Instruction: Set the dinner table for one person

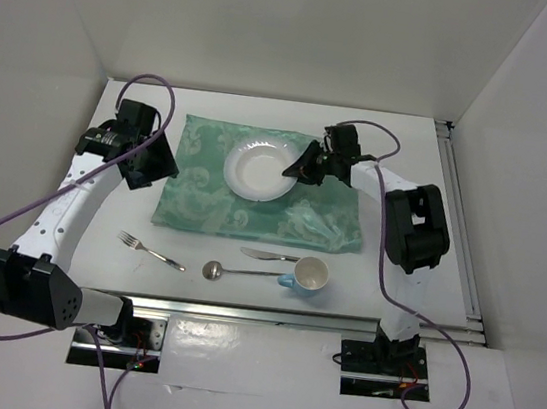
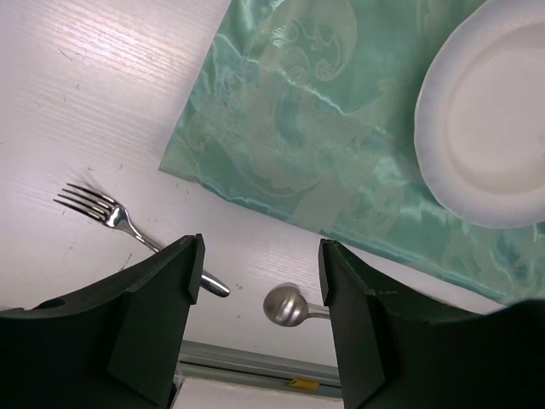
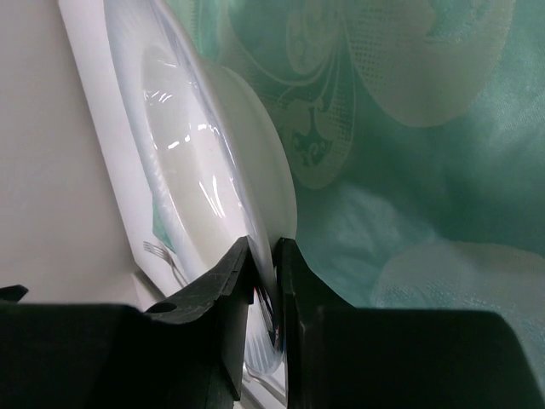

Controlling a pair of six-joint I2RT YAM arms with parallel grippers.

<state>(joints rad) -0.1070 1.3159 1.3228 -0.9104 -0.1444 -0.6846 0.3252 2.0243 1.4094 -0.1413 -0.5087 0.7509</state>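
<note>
The dinner table (image 1: 255, 111), a large flat matte white rectangular top w/ white walls round it, carries everything. On its middle, toward the far side, lies the teal patterned cloth placemat (image 1: 207, 171), spread flat. That step looks done.

The right gripper (image 1: 293, 170) reaches over the placemat's far right part. In the right wrist view its black fingers are pinched onto the rim of the round white plate (image 1: 258, 170), i.e. it is grasping the plate. The left gripper (image 2: 261, 251) hangs over bare table just off the placemat's left edge, jaws apart, holding nothing.

The plate sits on the placemat, a bit far of ctr. Its gripped edge is raised off the cloth. Prob. the plate step is nearly done but not let go.

The rest looks undone. The small round mug (image 1: 311, 275), white inside w/ a blue handle, stands on bare table just near of the placemat's near edge, toward the right. The steel spoon (image 1: 239, 273) lies left of the mug, handle toward it. The steel knife (image 1: 269, 255) lies just off the near edge. The steel fork (image 1: 150, 250) lies near left. None is beside the plate yet.
</note>
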